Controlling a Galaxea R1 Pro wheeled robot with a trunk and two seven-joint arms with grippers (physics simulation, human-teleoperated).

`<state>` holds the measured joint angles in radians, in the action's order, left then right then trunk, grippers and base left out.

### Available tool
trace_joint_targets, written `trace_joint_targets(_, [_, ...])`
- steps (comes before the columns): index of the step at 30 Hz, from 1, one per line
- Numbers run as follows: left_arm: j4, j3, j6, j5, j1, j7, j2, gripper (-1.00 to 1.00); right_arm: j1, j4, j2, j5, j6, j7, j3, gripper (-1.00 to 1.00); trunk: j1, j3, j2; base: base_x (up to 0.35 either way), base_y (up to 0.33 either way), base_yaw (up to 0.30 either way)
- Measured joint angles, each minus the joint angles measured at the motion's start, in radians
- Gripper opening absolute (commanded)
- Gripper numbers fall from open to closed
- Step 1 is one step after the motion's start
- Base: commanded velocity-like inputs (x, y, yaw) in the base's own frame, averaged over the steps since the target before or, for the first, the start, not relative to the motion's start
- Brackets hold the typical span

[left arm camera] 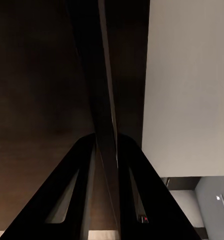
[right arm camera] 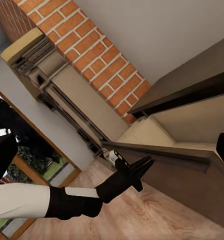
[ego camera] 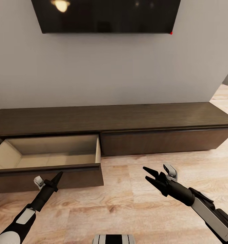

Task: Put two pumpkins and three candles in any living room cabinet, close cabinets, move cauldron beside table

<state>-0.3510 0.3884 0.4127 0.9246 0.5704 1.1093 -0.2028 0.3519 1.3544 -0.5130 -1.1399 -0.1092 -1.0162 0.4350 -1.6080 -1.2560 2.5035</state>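
The long, low dark-brown cabinet stands against the grey wall. Its left pull-out front is drawn out, and the pale beige interior shows bare where I can see it. The right front is flush and closed. My left gripper is shut, its tip right at the pulled-out front just below the top edge; the right wrist view shows the left gripper there too. My right gripper hangs open over the floor, in front of the closed front, holding nothing.
A black wall-mounted TV hangs above the cabinet. Light wood floor spreads in front of it. Past the cabinet's left end, a red brick chimney breast and a glazed opening appear in the right wrist view.
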Motion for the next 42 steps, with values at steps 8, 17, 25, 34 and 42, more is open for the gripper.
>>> trace_joint_targets(8, [0.0,0.0,0.0,0.0,0.0,0.0,0.0,-1.0,0.0,-0.001,0.0,0.0,0.0,0.0,0.0,1.0,0.0,0.0,0.0,0.0,0.0,0.0])
trace_joint_targets(17, [-0.002,0.014,0.007,0.014,-0.046,0.06,-0.076,1.0,0.0,-0.001,0.0,0.0,0.0,0.0,0.0,1.0,0.0,0.0,0.0,0.0,0.0,0.0])
trace_joint_targets(25, [-0.002,0.014,0.007,0.014,-0.046,0.059,-0.076,1.0,0.0,-0.001,0.0,0.0,0.0,0.0,0.0,1.0,0.0,0.0,0.0,-0.051,0.0,0.0])
trace_joint_targets(34, [-0.002,0.014,0.007,0.014,-0.046,0.06,-0.076,1.0,0.0,-0.001,0.0,0.0,0.0,0.0,0.0,1.0,0.0,0.0,0.0,-0.061,0.0,0.0])
trace_joint_targets(42, [-0.002,0.014,0.007,0.014,-0.046,0.059,-0.075,1.0,0.0,-0.001,-0.001,-0.001,0.001,0.0,0.0,1.0,0.0,0.0,0.0,-0.001,0.0,0.0])
